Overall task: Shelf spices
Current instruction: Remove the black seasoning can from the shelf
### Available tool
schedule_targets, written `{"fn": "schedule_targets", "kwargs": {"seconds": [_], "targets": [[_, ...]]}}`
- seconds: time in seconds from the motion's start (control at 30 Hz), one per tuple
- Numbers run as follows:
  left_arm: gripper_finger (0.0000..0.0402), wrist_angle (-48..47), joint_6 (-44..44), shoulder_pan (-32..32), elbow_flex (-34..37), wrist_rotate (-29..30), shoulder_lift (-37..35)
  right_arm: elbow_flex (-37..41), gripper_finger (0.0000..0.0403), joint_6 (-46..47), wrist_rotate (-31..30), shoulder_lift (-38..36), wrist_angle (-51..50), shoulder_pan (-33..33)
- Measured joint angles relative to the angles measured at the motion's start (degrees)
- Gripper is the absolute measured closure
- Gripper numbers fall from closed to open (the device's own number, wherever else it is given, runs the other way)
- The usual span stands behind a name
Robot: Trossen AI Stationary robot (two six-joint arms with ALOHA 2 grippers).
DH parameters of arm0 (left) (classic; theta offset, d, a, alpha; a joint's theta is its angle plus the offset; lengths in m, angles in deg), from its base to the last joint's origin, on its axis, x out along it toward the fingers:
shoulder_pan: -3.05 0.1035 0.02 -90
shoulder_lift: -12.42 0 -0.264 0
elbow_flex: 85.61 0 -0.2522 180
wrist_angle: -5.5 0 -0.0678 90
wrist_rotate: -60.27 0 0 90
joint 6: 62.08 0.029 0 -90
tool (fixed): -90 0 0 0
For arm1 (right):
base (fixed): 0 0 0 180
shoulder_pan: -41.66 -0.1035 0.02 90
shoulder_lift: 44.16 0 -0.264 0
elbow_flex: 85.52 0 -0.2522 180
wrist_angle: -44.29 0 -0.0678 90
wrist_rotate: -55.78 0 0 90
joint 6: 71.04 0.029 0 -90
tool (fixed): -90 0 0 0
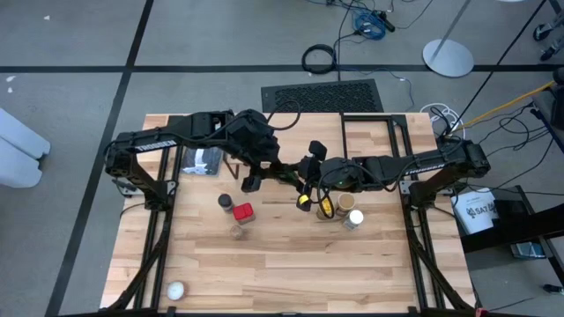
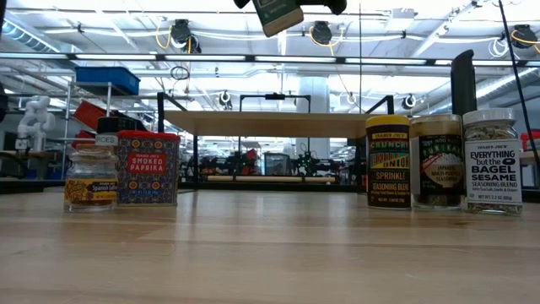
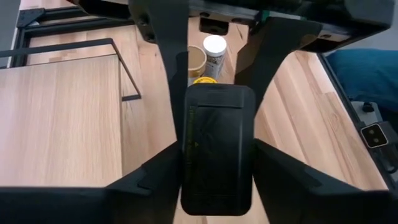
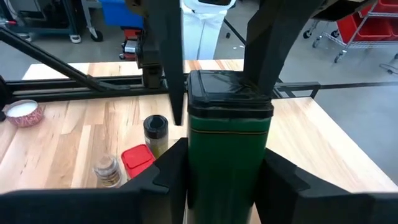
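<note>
The black square tin [image 4: 229, 134] has a green body and a black lid and hangs high over the table's middle [image 2: 278, 15], between both grippers. My left gripper [image 3: 216, 186] is opening at its lid end. My right gripper [image 4: 227, 180] is shut on its body. The red tin [image 2: 148, 169], a dark-lidded jar [image 1: 226, 202] and a small jar [image 2: 90, 179] stand left of centre. The yellow-lidded [image 2: 388, 160], tan-lidded [image 2: 436, 160] and white-lidded [image 2: 492, 160] jars stand to the right. The shelf [image 2: 270, 123] stands on its black legs at the far side. My left gripper is letting go of the tin at its lid end [image 3: 186, 155], one finger on each side, with the lid's top facing its wrist. My right gripper pinches the green body [image 4: 196, 168] below the lid, fingers on two opposite sides. The tin is lifted clear and shows tilted in the low view.
A flat blue-and-black package [image 1: 201, 160] lies at the far left under the left arm. A small pink bowl with a white inside [image 1: 176, 290] sits near the near-left corner. The near half of the tabletop [image 1: 291, 273] is bare wood. Cables and a floor grille lie beyond the far edge.
</note>
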Motion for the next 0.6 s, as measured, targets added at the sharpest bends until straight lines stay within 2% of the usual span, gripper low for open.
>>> {"fn": "schedule_targets", "kwargs": {"seconds": [0.27,0.47,0.6], "targets": [[0.0134,1.51,0.11,-0.13,0.04,-0.48,-0.40,0.00,0.0273,0.02,-0.48,0.00,-0.81,0.06],[0.0113,5.11,0.39,-0.15,0.03,-0.15,-3.59,0.09,0.0273,0.23,-0.48,-0.08,-2.71,0.07],[0.0111,6.31,1.38,-0.15,0.02,3.77,-7.16,0.09,0.0273,0.44,-0.26,-1.18,-2.93,-0.15]]}}
